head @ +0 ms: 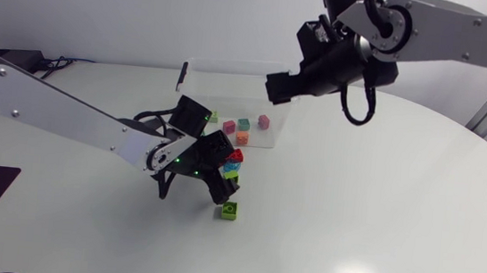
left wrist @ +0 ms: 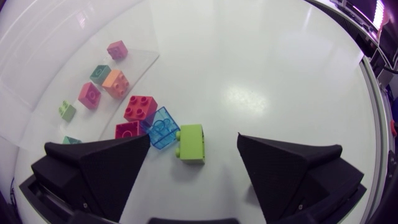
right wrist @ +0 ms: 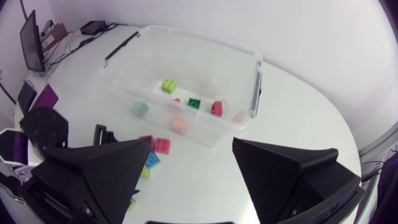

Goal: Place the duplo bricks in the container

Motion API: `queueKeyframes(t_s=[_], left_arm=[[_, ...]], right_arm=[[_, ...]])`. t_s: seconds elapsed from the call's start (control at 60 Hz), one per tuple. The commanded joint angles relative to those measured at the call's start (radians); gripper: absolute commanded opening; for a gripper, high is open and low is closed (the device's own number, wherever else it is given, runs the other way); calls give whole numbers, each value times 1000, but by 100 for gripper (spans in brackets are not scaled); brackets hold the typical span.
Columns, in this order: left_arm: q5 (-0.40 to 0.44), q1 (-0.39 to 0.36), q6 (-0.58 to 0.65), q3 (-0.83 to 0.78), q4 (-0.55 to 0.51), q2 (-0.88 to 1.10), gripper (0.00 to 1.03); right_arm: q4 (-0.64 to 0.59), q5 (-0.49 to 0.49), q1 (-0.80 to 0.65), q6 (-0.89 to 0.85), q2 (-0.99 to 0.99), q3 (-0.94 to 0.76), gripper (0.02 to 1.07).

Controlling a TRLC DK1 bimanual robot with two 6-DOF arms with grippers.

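While the lime duplo brick (left wrist: 191, 146) lay on the table (head: 397, 214), studs sideways, btw. the wide-open left gripper (left wrist: 194, 138), red bricks (left wrist: 140, 109) & a clear-blue brick (left wrist: 163, 127) sat beside it. The clear container (right wrist: 193, 40) held pink, orange, teal & green bricks. Right gripper (right wrist: 191, 144) hung wide open near it.
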Motion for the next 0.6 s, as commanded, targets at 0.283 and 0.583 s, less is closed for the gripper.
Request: queueKeyframes(t_s=[0.283,0.583], left_arm=[[1,-10,17,105,-112,36,72],[-2,-16,30,155,-232,66,65]], right_arm=[[18,-22,71,42,-109,-253,98],[19,-34,76,42,-127,-308,98]])
